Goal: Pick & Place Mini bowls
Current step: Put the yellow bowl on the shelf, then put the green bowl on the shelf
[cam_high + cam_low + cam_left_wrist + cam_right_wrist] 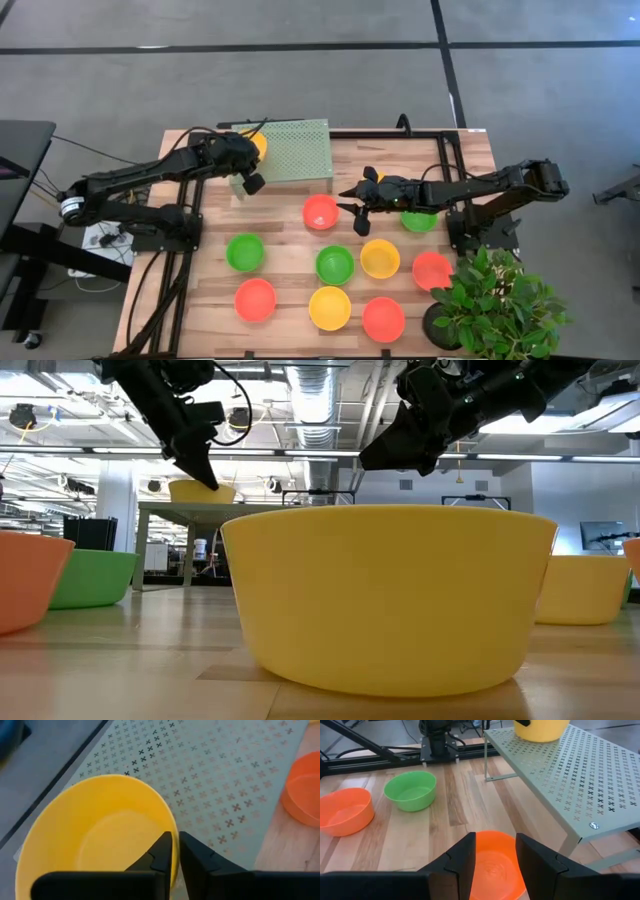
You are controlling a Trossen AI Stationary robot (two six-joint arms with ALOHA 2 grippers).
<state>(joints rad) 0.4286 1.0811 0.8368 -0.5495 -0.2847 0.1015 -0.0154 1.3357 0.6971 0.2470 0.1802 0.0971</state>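
My left gripper (250,160) is shut on a yellow mini bowl (95,840) at the left end of a pale green perforated shelf (295,150); both also show in the low view (200,490). My right gripper (495,845) is open above an orange-red mini bowl (492,865). That bowl (320,212) rests on its base on the wooden table. In the low view the right gripper (400,450) hangs well above the table. My left gripper pinches the yellow bowl's rim (171,827), one finger inside the bowl (161,854) and one outside (196,857). The fingers come from above, slanting down. The bowl stays upright, its base at the shelf top (200,503).
Several more mini bowls stand on the table: green (244,252) (335,264) (418,221), yellow (380,258) (329,307), red (255,299) (383,319) (432,270). A potted plant (495,305) stands at the near right corner. A yellow bowl (390,595) fills the low view.
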